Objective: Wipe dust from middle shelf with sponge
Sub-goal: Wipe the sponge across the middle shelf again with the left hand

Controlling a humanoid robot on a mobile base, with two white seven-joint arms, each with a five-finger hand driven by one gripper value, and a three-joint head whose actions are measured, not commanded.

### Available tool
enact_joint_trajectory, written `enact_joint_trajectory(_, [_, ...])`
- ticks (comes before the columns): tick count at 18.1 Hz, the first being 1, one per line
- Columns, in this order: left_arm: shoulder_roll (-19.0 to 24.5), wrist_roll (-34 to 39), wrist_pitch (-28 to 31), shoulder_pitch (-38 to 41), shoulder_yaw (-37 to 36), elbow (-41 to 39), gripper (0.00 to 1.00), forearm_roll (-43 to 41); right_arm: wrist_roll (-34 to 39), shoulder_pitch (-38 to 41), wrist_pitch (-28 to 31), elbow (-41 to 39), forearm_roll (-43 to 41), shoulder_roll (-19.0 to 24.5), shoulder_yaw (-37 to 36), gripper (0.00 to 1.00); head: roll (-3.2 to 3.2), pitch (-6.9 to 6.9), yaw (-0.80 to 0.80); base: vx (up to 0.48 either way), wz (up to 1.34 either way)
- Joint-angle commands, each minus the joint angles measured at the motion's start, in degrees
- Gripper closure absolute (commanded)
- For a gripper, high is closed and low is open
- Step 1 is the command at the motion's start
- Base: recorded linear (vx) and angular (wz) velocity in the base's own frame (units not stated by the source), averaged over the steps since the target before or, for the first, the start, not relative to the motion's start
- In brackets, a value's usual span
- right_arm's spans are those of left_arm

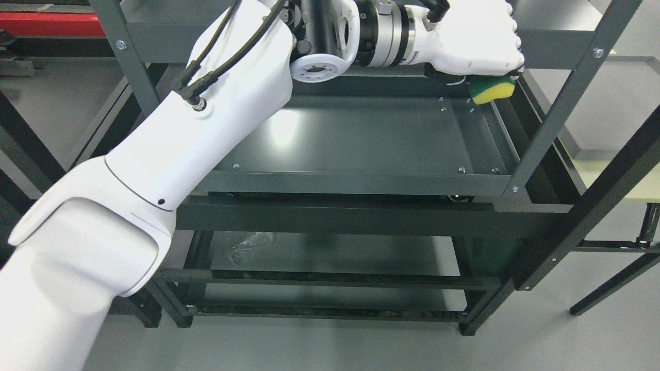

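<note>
My left arm comes in from the lower left and reaches across the dark grey metal shelf unit. Its white hand (477, 44) is in front of the upper shelf's front edge, toward the right, fingers curled down over a yellow and green sponge (493, 88). Only the sponge's lower edge shows beneath the hand. It is held in the air, clear of the middle shelf. The shelf surface is dark and glossy with a pale reflection at its left.
Grey uprights (567, 98) frame the shelf at the right and left. An upper shelf (165, 36) is behind the arm. A lower shelf (330, 252) holds a crumpled clear plastic bag (250, 245). A pale table (619, 175) stands to the right.
</note>
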Motion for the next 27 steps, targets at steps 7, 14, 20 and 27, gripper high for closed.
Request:
enact_joint_trajectory(7, [20.75,-6.16,-3.84,4.12,3.92,-18.39,1.0,7.37,0.04,0.0,4.15,-1.0,0.0,-1.0,0.0,0.0,0.0,0.0,0.0,0.0,0.0])
enact_joint_trajectory(14, [32.8,-11.6,-4.11,8.25,8.49,-26.75,1.0,18.88,0.04,0.0,4.15,-1.0,0.0,-1.0,0.0,0.0,0.0,0.0,0.0,0.0,0.0])
enact_joint_trajectory(20, [42.03,-13.54,-5.08,11.86,15.34,-28.69,0.99,22.31,0.04,0.0,4.15,-1.0,0.0,-1.0,0.0,0.0,0.0,0.0,0.0,0.0,0.0])
enact_joint_trajectory(27, [56.09,-15.39,-5.08,18.44,23.41,-32.73,0.99,30.05,0.04,0.0,4.24,-1.0,0.0,-1.0,0.0,0.0,0.0,0.0,0.0,0.0,0.0])
